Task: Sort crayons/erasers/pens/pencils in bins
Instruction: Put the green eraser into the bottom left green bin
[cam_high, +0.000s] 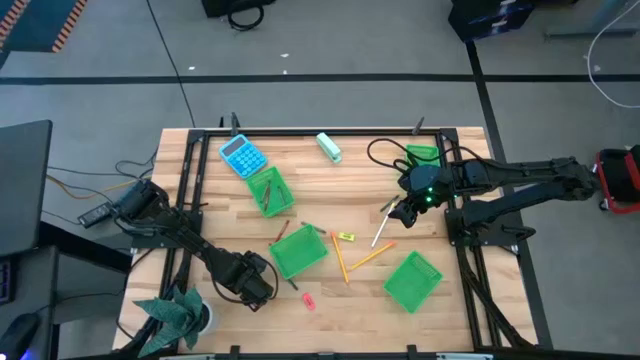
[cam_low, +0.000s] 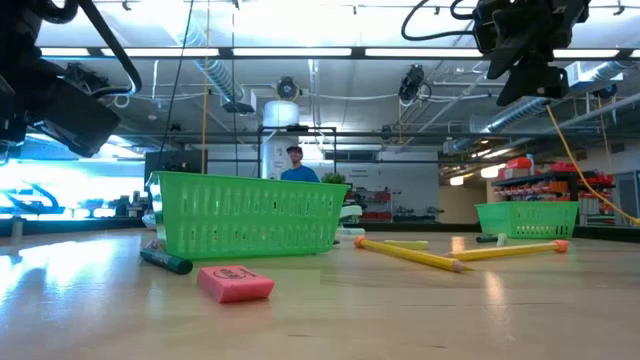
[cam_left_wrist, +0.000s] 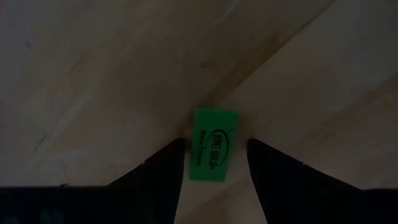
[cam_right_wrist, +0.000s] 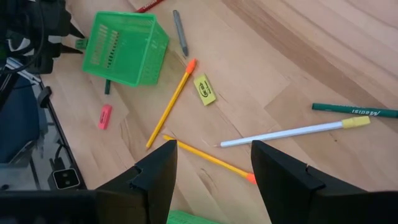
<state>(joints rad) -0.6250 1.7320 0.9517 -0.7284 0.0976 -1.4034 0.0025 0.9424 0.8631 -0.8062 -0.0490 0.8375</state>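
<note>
The left gripper (cam_left_wrist: 214, 163) is closing, about half open, low over the table (cam_left_wrist: 93, 74), its fingers (cam_left_wrist: 163, 169) flanking a small green eraser (cam_left_wrist: 213, 144) with dark print, lying flat between them and not yet pinched. The right gripper (cam_right_wrist: 214, 163) is hanging open and empty, with two yellow pencils (cam_right_wrist: 171, 101) and a white pencil (cam_right_wrist: 292, 132) just beyond its tips. Farther off, a green bin (cam_right_wrist: 124, 48) is sitting with a pink eraser (cam_right_wrist: 104, 116) beside it.

One camera looks straight down on the worktop (cam_high: 220, 170), another level across it (both catch the pink eraser (cam_low: 234, 283)), wrist cameras close above.
</note>
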